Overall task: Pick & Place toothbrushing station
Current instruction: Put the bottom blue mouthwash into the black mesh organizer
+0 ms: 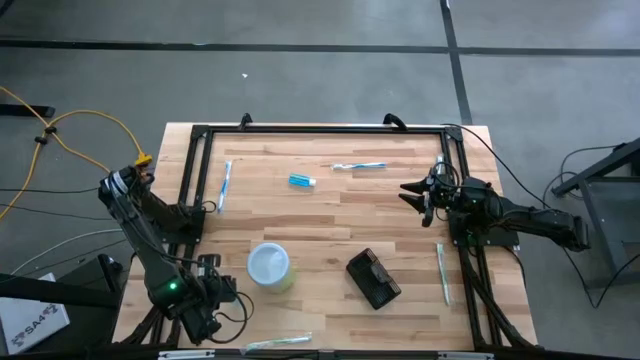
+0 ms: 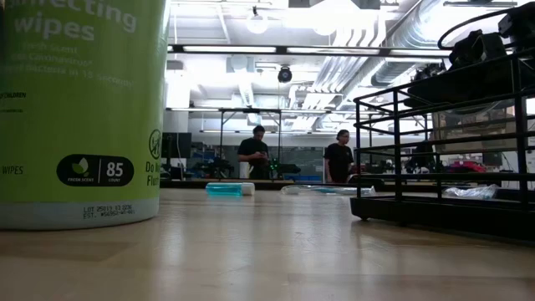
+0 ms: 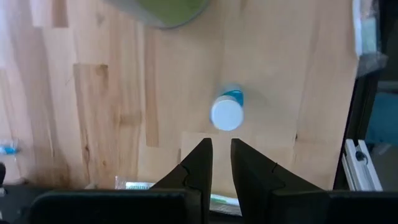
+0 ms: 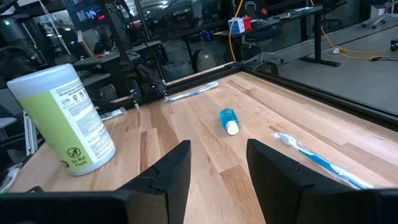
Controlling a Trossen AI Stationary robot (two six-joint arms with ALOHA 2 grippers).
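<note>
Toothbrushing station [image 1: 373, 278] beside wipes canister [image 1: 269, 266]: seen high view only. Left gripper [image 3: 221, 153] narrowly parted, right gripper [image 4: 218, 163] spread; both empty.

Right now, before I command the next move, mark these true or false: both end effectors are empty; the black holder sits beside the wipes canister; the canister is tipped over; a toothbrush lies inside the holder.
1. Both end effectors are empty. True: the left end effector and right end effector hold nothing.
2. The toothbrushing station sits near the wipes canister. True, though apart from it.
3. The canister is tipped over. False: it stands upright.
4. A toothbrush lies inside the holder. False: the toothbrush lies on the table, far from it.
</note>
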